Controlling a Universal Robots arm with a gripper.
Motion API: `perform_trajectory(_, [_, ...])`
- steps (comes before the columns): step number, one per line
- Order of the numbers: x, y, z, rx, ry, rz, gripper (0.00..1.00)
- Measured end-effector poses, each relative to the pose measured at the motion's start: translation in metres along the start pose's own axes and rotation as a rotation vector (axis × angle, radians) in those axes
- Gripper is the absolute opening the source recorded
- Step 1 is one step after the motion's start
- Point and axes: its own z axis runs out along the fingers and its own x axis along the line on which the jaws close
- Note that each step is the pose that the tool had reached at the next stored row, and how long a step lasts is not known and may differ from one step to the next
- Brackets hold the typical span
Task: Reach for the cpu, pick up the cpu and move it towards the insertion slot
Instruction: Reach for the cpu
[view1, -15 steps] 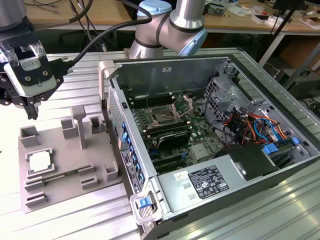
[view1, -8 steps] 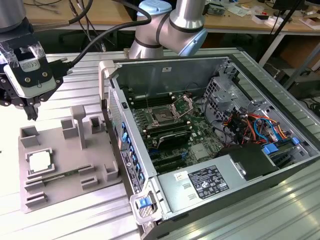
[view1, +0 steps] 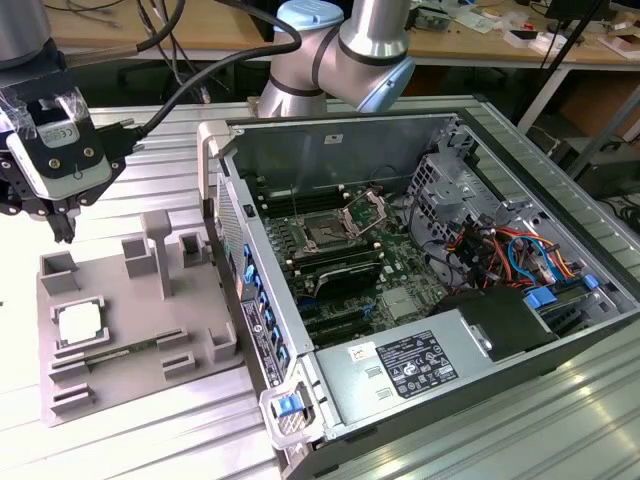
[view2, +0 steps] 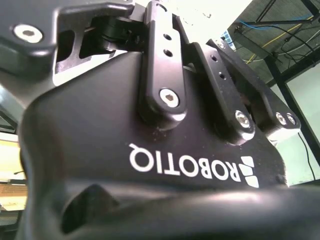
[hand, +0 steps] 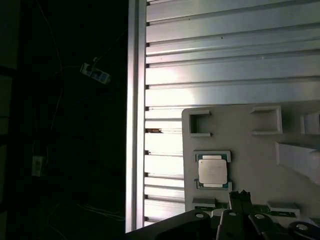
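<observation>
Cpu (view1: 78, 322) lies flat in a recess of the tray (view1: 130, 315), toward the exterior view's left. Above the tray's far corner hangs the tool (view1: 63, 225), clear of the cpu; it is shut, holding nothing. Toward the exterior view's right of the tray sits the slot (view1: 325, 237).

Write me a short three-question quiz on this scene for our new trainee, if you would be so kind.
1. In the exterior view, on which side of the computer case does the grey tray sit?
2. True or false: the cpu lies in the grey tray.
3. The gripper is: A) near the tray, apart from the cpu; B) inside the computer case; C) lifting the cpu.
Key: 1 the exterior view's left; 2 true; 3 A.
</observation>
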Motion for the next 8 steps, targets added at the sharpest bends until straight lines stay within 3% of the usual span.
perform_trajectory(8, [0.0004,0.0,0.0023,-0.0001,0.0,0.0,0.11])
